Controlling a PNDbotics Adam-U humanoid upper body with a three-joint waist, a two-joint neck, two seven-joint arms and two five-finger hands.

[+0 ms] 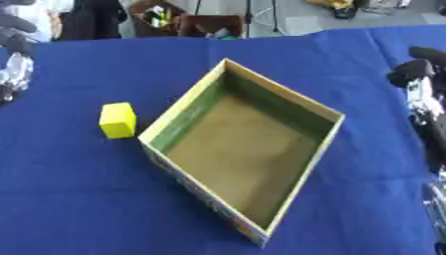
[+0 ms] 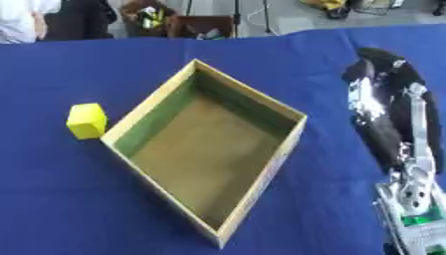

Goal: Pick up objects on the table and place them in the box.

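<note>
A small yellow block sits on the blue tablecloth, just beside the left wall of an open, empty cardboard box. The robot's right hand hangs over the cloth right of the box, the left hand at the left edge; neither hand's finger position can be made out.

— That blue table cover: cloth?
— Looks it, matt and smooth. The box seems cardboard, dull brown inside.
— And the yellow block, left of centre?
— Matt, smooth faces. The right hand is glossy black with shiny metal.
</note>
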